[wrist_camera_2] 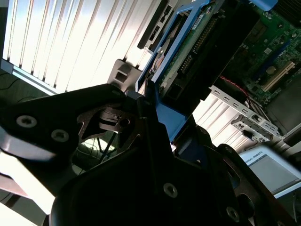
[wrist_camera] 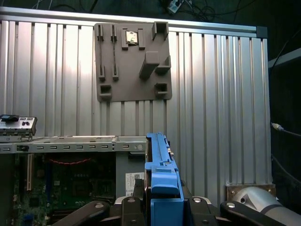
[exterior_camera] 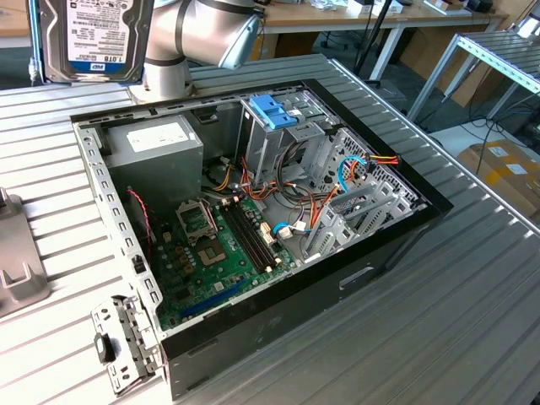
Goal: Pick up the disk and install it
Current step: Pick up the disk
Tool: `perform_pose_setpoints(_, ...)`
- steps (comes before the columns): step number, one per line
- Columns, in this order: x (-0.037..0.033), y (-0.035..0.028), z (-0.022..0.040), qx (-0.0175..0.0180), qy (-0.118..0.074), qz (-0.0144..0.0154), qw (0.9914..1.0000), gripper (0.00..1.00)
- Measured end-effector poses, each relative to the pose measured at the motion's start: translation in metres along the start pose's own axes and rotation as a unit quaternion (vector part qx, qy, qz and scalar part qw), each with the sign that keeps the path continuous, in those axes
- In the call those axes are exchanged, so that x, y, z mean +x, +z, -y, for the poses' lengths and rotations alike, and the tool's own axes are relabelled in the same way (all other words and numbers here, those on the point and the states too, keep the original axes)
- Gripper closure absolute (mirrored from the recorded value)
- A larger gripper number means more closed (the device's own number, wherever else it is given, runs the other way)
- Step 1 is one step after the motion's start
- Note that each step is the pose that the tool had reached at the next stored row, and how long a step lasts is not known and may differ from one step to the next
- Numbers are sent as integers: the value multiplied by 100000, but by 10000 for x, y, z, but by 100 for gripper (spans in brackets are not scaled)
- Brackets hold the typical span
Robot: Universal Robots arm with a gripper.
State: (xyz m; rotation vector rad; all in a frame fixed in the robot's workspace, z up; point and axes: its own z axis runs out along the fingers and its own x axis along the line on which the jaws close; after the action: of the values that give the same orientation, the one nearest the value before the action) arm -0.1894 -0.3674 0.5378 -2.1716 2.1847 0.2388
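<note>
Disk (exterior_camera: 93,38) hangs upright at the exterior view's top left, beyond the open computer case (exterior_camera: 295,312); the second wrist view shows the gripper (wrist_camera_2: 153,110) clamped tight on the disk (wrist_camera_2: 188,52), which the first wrist view shows edge-on.

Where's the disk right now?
The disk is held upright at the exterior view's upper left, beside the arm and beyond the open computer case. In the first wrist view the end effector grips its blue carrier edge-on.
</note>
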Motion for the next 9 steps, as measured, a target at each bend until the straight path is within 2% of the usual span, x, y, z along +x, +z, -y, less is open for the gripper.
perform_pose_setpoints(4,0,-3,36,2,-2,1,100000,63)
perform_pose_setpoints(7,-3,-18,254,-22,2,1,100000,63)
perform_pose_setpoints(9,-3,-20,273,-24,1,0,100000,63)
